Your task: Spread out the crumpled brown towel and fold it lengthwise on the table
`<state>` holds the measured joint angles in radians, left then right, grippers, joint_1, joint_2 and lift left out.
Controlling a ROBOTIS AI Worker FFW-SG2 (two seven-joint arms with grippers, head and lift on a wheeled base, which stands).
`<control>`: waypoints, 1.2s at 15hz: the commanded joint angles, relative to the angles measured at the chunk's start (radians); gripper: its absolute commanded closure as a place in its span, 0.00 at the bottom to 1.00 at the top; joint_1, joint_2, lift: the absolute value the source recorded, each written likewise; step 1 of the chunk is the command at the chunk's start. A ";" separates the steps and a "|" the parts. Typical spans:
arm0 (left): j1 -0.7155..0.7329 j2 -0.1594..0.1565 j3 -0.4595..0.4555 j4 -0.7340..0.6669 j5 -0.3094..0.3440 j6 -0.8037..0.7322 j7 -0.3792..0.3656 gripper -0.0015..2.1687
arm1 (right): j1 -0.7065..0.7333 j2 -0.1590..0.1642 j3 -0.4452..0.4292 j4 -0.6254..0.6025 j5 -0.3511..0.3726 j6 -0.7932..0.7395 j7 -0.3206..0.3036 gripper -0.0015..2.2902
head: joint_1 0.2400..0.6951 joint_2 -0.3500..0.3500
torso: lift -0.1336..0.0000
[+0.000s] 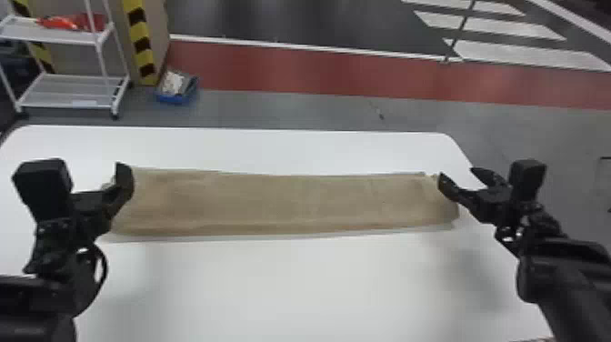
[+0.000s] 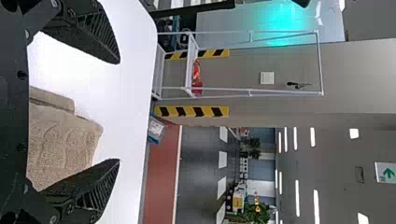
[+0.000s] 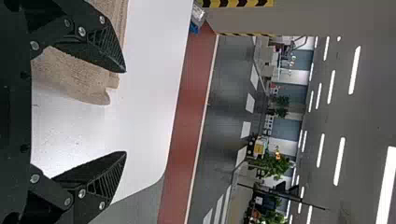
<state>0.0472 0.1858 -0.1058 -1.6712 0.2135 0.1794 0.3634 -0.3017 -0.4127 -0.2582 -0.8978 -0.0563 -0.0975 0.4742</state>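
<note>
White metal rack [image 1: 68, 93] stands on floor beyond far left of white table [image 1: 295, 282], orange-red item [image 1: 68, 22] on its upper shelf. Left gripper [image 1: 109, 187] over towel's left end, jaws spread wide, nothing gripped. Blue bin [image 1: 176, 97] on floor past table's far edge. Brown towel [image 1: 291, 200] lies as long, fairly flat lengthwise strip across table, layered at right end. Right gripper [image 1: 458, 174] at towel's right end, jaws wide apart, empty.
</note>
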 commanded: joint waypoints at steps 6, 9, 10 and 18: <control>-0.032 0.026 0.089 -0.019 0.168 0.124 -0.165 0.02 | 0.089 -0.005 -0.075 -0.079 -0.010 0.085 0.040 0.04 | 1.00 0.20 | 0.07; -0.113 0.027 0.097 0.039 0.172 0.216 -0.201 0.03 | 0.081 -0.009 -0.105 -0.079 -0.039 0.137 0.121 0.13 | 1.00 0.20 | 0.07; -0.132 0.026 0.095 0.048 0.168 0.268 -0.211 0.07 | 0.076 -0.009 -0.108 -0.079 -0.050 0.155 0.152 0.17 | 1.00 0.21 | 0.07; -0.150 0.038 0.116 0.031 0.165 0.556 -0.314 0.14 | 0.073 -0.008 -0.096 -0.078 -0.045 0.177 0.165 0.18 | 1.00 0.20 | 0.07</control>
<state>-0.1110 0.2240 0.0064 -1.6314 0.3778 0.7299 0.0526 -0.2287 -0.4189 -0.3545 -0.9772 -0.1017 0.0791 0.6398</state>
